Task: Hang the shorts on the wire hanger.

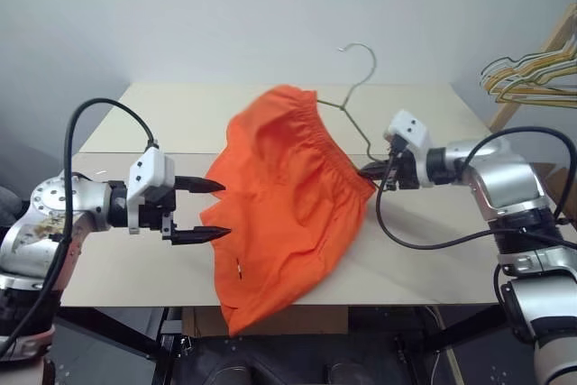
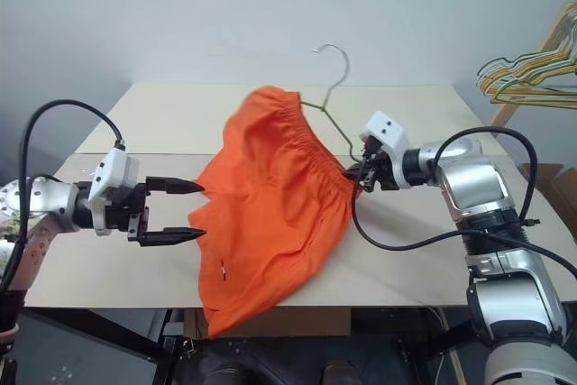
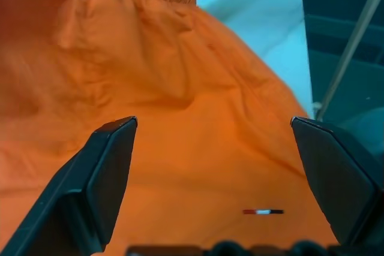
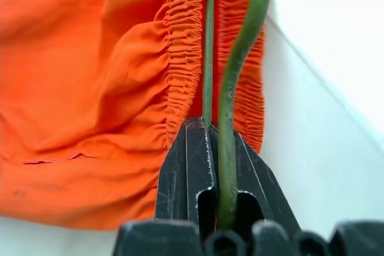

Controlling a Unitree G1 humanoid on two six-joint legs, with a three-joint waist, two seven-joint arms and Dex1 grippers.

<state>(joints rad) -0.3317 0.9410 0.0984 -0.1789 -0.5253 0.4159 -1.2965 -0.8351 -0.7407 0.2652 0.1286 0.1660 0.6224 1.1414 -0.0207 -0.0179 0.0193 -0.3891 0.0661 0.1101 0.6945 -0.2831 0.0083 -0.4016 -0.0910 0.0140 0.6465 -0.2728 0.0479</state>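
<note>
Shorts — orange, draped over the wire hanger, raised above the table, hem trailing past its near edge. Right gripper — clamped on the hanger's corner beside the waistband. Left gripper — jaws spread wide, holding nothing, just beside the shorts' left edge.

From my station the shorts read as thin woven cloth, matt bright orange, softly creased, with a tightly puckered, ribbed elastic waistband. The wire hanger is thin coated metal, smooth with a dull green sheen. I see the table as pale, flat board, matt and smooth, possibly laminate or painted wood. The left gripper has matt black fingers, likely hard plastic, under a glossy white plastic housing. The right gripper shows finely serrated black edges.
</note>
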